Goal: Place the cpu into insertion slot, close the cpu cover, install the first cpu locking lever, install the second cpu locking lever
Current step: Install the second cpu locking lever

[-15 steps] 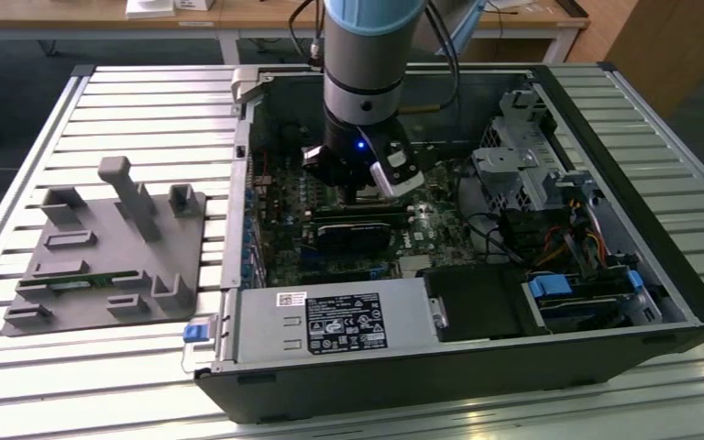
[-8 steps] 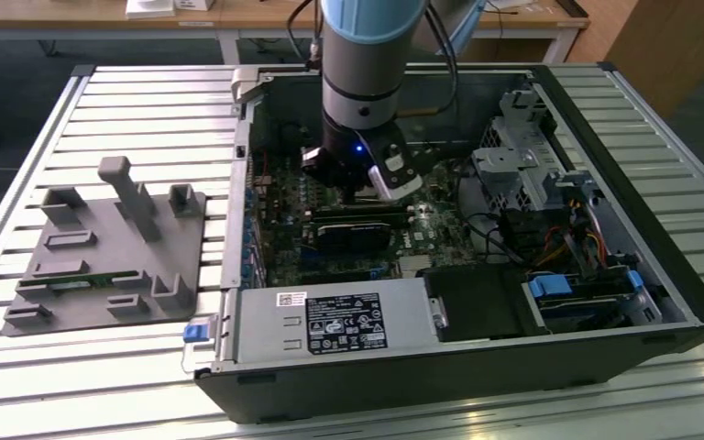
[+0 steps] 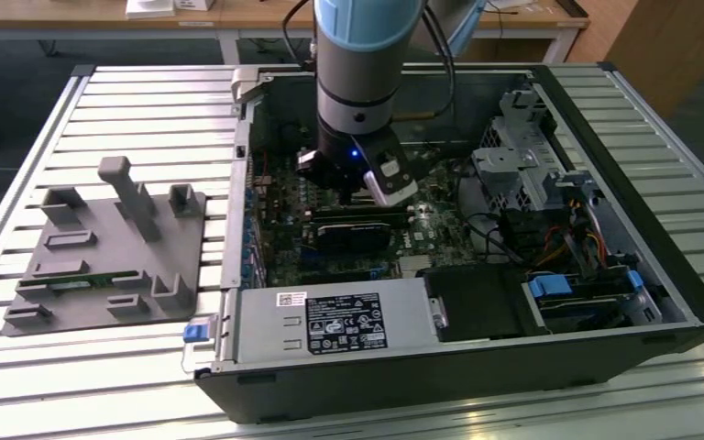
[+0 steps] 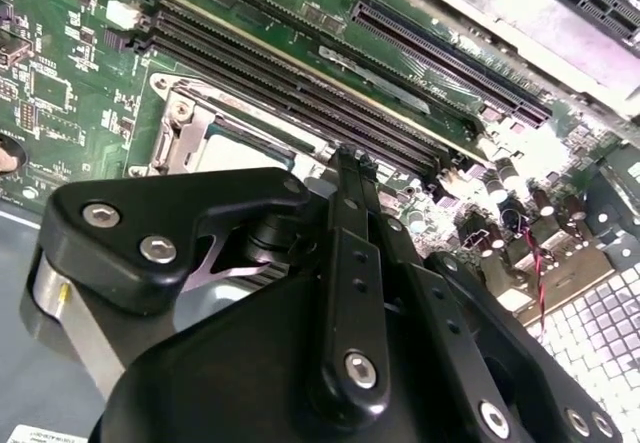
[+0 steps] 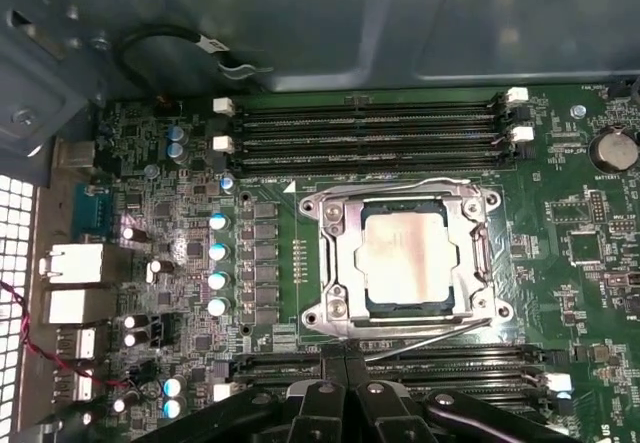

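I see the silvery-grey square cpu (image 5: 405, 260) already seated in the dark, metal-rimmed insertion slot (image 5: 482, 255), with the thin silvery metal cpu cover (image 5: 340, 248) lying flat around it. The thin wire locking lever by my fingertips still sticks out at an angle; the other looks down along the frame edge, tho I can't confirm it's hooked. Risk, imo: an unlatched lever springing up, or the black gripper (image 5: 345, 395) snagging the neighbouring long black memory slots (image 5: 365, 135). Fingers look pressed together, holding nothing, just beside the socket's edge, apart from the chip.

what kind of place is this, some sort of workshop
Probably a robotics lab or test bench: an opened computer case lies on a slatted metal table, a grey parts holder sits beside it, and wooden desks stand behind.
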Available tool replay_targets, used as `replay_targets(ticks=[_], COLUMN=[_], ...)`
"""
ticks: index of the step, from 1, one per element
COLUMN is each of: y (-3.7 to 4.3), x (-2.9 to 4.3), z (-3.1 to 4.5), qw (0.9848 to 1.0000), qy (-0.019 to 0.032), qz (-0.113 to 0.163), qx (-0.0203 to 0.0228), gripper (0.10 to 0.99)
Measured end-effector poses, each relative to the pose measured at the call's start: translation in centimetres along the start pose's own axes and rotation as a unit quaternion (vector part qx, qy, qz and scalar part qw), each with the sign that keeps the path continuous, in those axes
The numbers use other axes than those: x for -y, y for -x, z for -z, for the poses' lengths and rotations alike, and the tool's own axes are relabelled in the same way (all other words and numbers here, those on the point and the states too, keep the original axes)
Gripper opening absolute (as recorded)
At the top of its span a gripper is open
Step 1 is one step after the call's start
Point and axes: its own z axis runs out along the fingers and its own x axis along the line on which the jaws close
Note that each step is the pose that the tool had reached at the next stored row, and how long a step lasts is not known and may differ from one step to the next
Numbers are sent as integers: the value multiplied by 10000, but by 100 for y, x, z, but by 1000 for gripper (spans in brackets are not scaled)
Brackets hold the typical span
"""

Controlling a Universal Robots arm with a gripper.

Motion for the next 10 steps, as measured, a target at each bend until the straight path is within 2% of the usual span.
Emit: replay_targets(ticks=[5, 10], y=[0, -8], x=[19, 36], z=[-31, -93], qw=[10000, 9999], qy=[75, 101], qz=[-1, -3], qx=[-3, -5], gripper=[106, 106])
